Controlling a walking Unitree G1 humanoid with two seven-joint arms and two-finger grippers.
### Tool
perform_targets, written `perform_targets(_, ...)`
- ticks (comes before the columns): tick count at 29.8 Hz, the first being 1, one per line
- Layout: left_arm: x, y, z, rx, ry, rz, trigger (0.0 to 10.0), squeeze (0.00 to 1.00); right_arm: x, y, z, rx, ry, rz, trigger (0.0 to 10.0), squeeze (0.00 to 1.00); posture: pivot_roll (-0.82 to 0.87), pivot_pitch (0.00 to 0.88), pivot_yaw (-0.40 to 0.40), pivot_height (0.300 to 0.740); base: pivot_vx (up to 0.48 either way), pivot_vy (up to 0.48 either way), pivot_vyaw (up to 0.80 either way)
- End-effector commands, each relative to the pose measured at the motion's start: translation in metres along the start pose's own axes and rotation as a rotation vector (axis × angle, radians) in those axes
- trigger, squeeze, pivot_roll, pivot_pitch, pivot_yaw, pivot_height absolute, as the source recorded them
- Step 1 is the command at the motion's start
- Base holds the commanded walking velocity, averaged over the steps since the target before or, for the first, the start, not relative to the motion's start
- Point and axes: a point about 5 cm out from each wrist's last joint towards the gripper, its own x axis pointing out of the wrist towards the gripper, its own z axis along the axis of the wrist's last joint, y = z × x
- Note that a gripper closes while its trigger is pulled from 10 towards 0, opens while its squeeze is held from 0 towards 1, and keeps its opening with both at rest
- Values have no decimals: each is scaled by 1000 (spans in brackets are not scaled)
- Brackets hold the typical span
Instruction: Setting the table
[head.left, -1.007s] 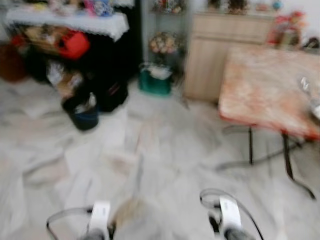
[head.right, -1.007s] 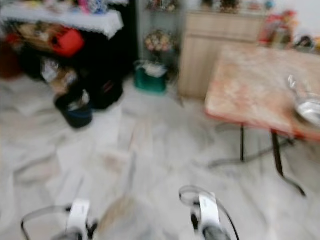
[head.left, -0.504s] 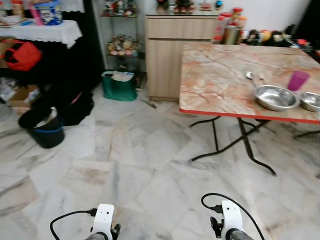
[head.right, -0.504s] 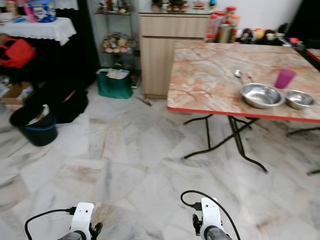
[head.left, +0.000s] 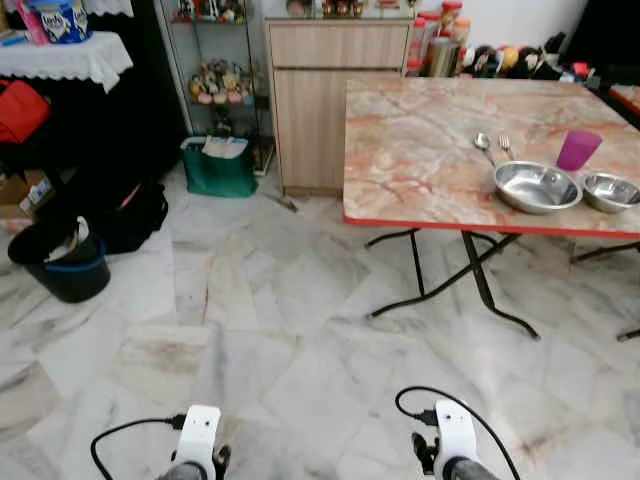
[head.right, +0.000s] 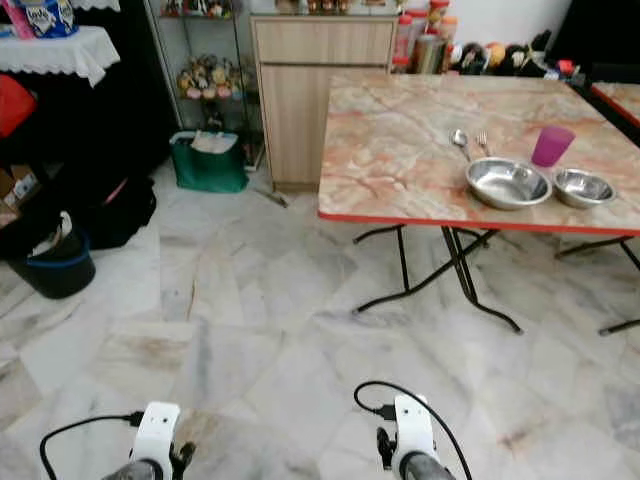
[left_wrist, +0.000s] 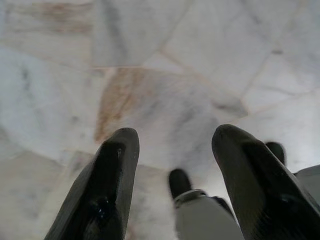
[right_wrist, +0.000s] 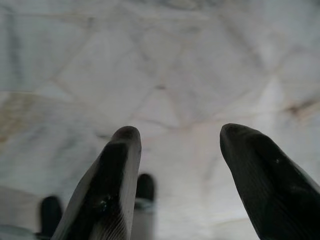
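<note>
Camera swung since half a second ago, things unmoved: bench (head.left: 430, 150) ahead-right carries large bowl (head.left: 537, 187), small bowl (head.left: 611, 192), purple cup (head.left: 578, 149), spoon (head.left: 483, 145) and fork (head.left: 506, 147) near its right front edge, nearer right gripper (right_wrist: 182, 170) than left gripper (left_wrist: 172, 172); both jaws open, empty, high over floor.

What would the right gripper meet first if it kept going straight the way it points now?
Most likely the marble floor: the right gripper hangs open, pointing down at bare tiles, with nothing between it and them, as far as its wrist view shows.
</note>
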Motion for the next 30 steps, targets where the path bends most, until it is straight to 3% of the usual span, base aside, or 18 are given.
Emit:
perform_targets(1, -1, -3, -7, 16, 32, -8, 10000, 0, 0, -2, 1, 5, -3, -10, 10000, 0, 49, 0, -16, 740, 0, -480, 0)
perform_targets(22, -1, -3, -7, 10, 26, -5, 10000, 0, 0, -2, 0, 0, 1, -11, 10000, 0, 49, 0, -16, 740, 0, -408, 0)
perform_targets(30, 2, -2, 13, -14, -58, -1, 10000, 0, 0, 0, 1, -13, -2, -4, 10000, 0, 54, 0, -24, 740, 0, 0, 0)
